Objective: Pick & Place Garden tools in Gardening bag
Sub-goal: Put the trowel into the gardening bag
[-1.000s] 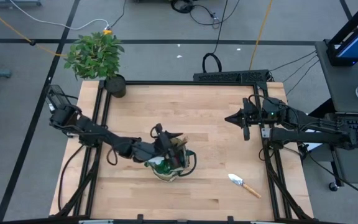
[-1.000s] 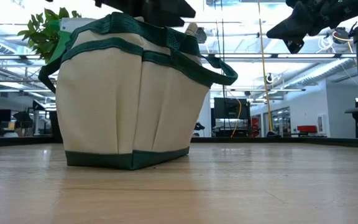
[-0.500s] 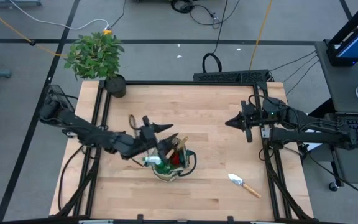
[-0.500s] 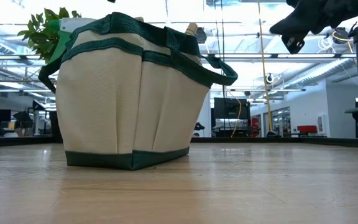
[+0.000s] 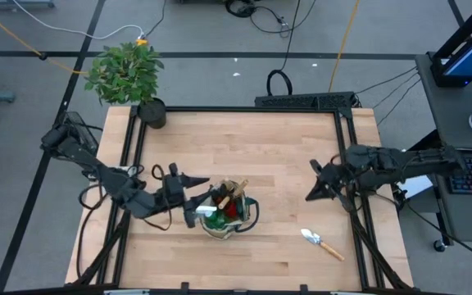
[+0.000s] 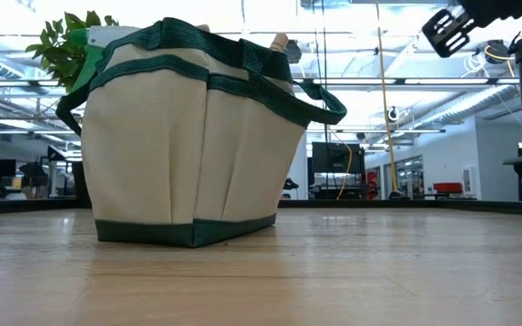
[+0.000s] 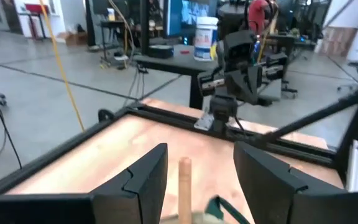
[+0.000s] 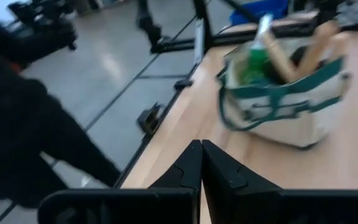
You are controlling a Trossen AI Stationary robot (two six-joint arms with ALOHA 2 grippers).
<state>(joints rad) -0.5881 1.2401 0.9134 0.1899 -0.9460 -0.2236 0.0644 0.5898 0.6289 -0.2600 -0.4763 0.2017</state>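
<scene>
The beige gardening bag with green trim stands on its base at the table's middle. Wooden handles, a green spray bottle with a white head and something red stick up from it. It also shows in the low view and the right wrist view. A wooden-handled trowel lies flat on the table near the right front. My left gripper is open and empty just left of the bag; one wooden handle shows beyond its fingers. My right gripper is shut and empty above the table, right of the bag.
A leafy plant in a black pot stands at the table's far left corner. Black frame rails run along the table's edges. Bare wood lies between the bag and the trowel.
My left gripper has drawn back from over the bag toward the table's left edge and now stands beside it. My right gripper has swung from the far right toward the table's near edge and tipped downward. The bag has stayed in place.
</scene>
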